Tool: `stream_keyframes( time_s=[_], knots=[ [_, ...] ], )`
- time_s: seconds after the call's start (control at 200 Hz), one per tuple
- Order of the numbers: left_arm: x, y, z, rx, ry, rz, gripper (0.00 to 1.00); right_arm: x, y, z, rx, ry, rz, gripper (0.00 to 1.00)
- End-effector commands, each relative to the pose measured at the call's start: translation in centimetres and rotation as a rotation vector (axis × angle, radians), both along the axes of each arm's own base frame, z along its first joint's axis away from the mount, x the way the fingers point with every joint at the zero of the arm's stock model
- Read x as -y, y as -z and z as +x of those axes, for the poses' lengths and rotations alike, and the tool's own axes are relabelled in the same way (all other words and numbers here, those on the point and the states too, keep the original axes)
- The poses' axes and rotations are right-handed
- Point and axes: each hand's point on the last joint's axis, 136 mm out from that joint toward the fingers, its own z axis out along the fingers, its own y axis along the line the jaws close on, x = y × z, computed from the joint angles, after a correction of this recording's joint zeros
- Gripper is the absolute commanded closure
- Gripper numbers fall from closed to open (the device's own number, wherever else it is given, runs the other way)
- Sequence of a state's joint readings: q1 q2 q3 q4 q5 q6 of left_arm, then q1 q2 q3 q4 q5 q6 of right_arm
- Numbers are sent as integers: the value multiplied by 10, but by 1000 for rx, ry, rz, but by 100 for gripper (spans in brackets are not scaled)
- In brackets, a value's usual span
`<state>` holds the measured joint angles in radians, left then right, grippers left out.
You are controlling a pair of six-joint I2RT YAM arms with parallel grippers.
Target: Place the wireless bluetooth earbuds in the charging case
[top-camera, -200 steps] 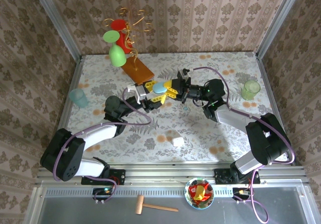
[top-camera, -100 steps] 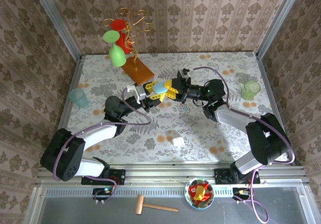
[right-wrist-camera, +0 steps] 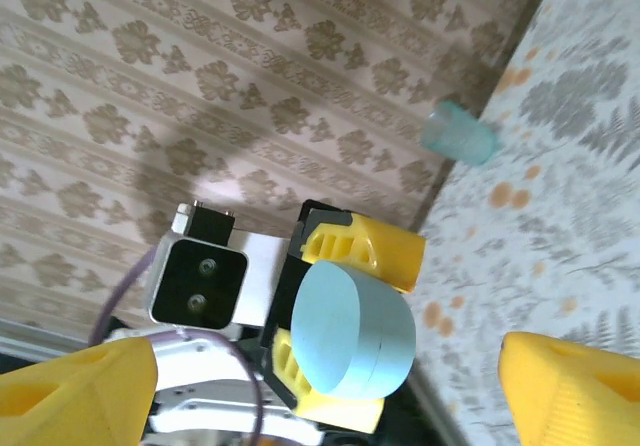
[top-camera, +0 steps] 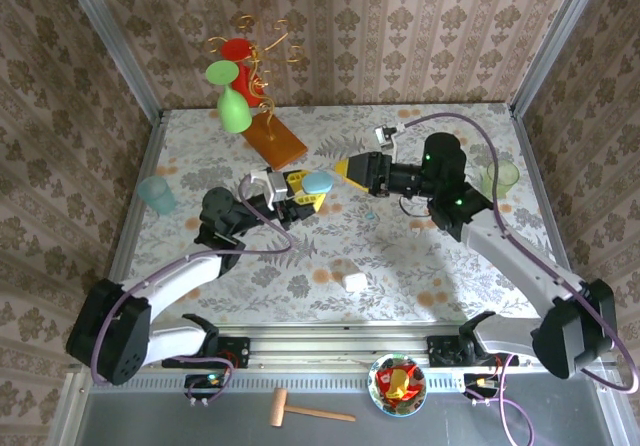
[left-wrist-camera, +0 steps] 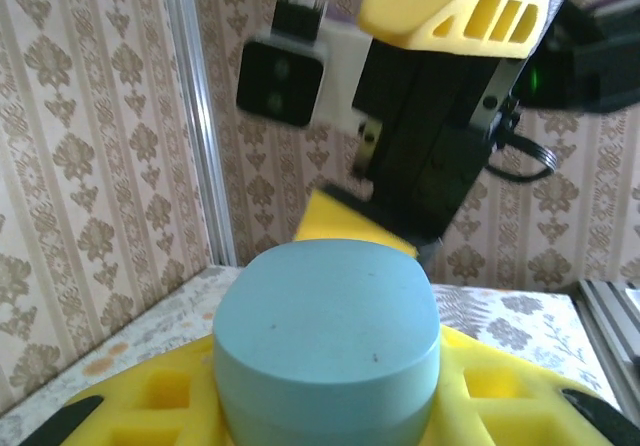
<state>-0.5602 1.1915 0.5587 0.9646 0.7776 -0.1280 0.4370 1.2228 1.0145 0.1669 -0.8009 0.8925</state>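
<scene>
Early days, I reckon: my left gripper pinches the pale blue charging case, lid seemingly shut, over the table's middle; my right gripper is spread, empty, near it; earbud inside, can't tell.

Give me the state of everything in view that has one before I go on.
left gripper, jaws shut on the blue case.
blue case, lid shut, held in those jaws.
right gripper, jaws open, nothing between them.
small white item, lying loose on the table.
teal cup, upright.
green cup, upright.
</scene>
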Motion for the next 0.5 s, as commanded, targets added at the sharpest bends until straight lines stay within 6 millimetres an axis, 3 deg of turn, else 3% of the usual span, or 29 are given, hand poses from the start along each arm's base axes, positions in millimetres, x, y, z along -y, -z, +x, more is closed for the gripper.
stream_keyframes(
  time_s=[0.0, 0.23, 0.495],
  knots=[
    [1, 10, -15, -57, 80, 58, 69, 12, 30, -8, 185, 10, -268, 12],
    [4, 7, -22, -104, 138, 62, 70, -6, 28, -36, 447, -120, -433, 11],
    [6, 3, -26, -111, 176, 46, 71, -17, 37, -28, 468, -131, -493, 10]
  ],
)
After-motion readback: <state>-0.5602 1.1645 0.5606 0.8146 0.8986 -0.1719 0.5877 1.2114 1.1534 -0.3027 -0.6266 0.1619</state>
